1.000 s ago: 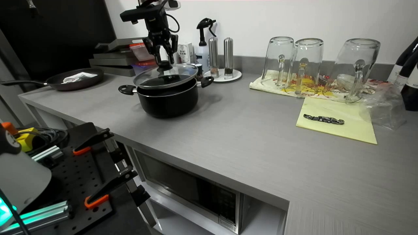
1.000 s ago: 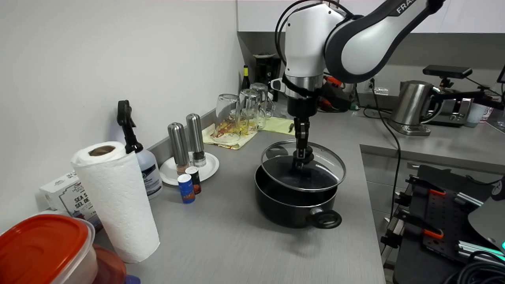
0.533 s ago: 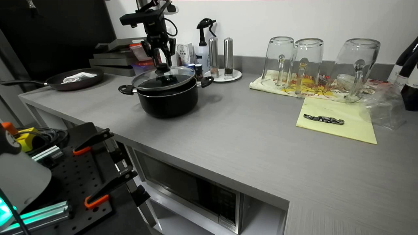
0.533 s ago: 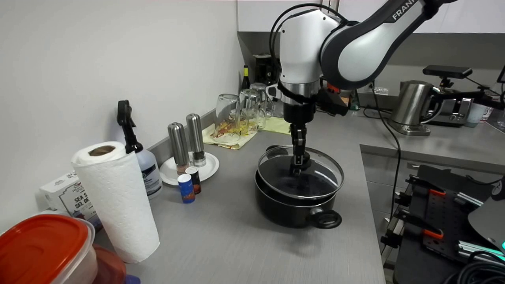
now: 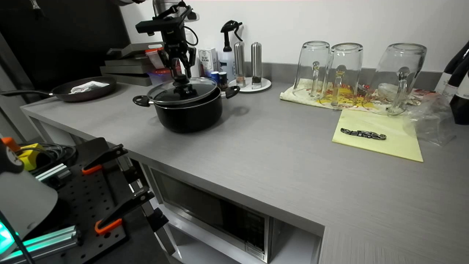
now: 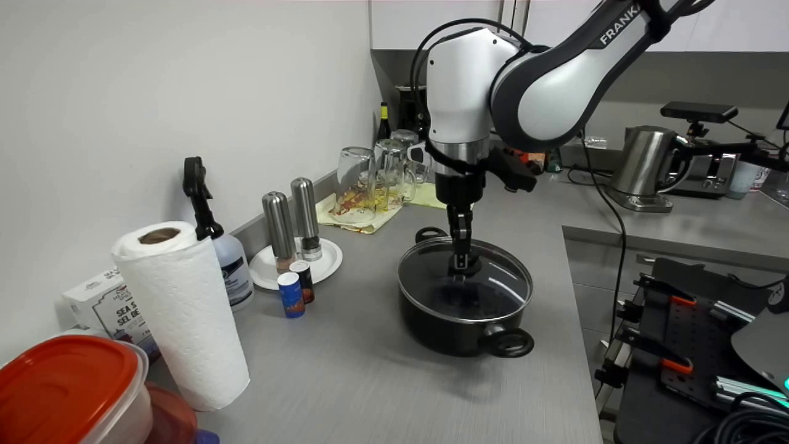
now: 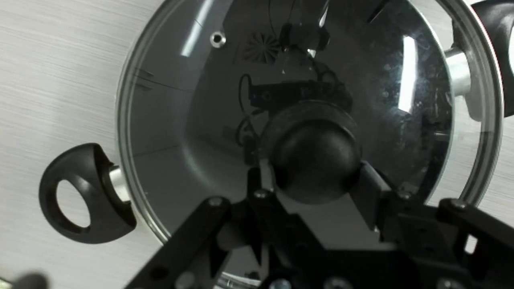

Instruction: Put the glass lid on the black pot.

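The glass lid (image 5: 199, 89) lies over the black pot (image 5: 194, 119), its near-left edge past the rim and a dark gap on the right. In an exterior view the lid (image 6: 493, 296) covers nearly the whole pot (image 6: 444, 330). In the wrist view counter shows through the lid (image 7: 180, 116) outside the pot's edge at right, so it sits off-centre. I cannot tell whether it touches the rim all round. My gripper (image 7: 314, 172) is shut on the black knob (image 7: 317, 154), fingers on both sides. The gripper shows in both exterior views (image 5: 181, 75) (image 6: 461, 262).
Pot handles (image 5: 142, 101) (image 6: 508, 342) stick out at both sides. Towards the wall stand a spray bottle (image 6: 231, 271), paper towel roll (image 6: 185, 320), steel mills (image 5: 256, 62) on a white plate and small shakers (image 6: 291, 296). A frying pan (image 5: 73, 93) and glass mugs (image 5: 342, 73) stand farther off.
My gripper has lowered with the lid onto or close over the pot, moving slightly left in both exterior views. The gap between lid and pot has shrunk. The pot has not moved.
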You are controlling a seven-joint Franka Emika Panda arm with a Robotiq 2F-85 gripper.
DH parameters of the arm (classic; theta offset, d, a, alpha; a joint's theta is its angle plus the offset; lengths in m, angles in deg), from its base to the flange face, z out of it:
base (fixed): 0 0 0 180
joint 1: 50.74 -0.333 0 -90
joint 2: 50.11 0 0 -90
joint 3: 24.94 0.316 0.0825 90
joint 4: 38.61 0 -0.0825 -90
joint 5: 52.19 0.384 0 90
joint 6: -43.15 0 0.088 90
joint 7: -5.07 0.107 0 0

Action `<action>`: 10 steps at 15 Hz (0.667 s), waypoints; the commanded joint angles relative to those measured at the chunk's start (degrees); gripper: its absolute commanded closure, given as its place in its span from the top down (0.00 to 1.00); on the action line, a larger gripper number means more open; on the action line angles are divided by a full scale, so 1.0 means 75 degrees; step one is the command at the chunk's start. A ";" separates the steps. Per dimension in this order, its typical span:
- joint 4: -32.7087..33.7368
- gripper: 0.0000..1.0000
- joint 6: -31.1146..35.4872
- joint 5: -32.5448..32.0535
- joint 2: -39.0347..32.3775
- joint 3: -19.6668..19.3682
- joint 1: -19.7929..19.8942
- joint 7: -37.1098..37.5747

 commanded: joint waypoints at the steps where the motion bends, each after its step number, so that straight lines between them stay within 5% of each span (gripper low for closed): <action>1: 0.0240 0.24 -0.0049 -0.0145 -0.0105 0.0005 -0.0050 -0.0041; 10: 0.0253 0.24 -0.0011 -0.0052 -0.0124 -0.0097 0.0107 -0.0140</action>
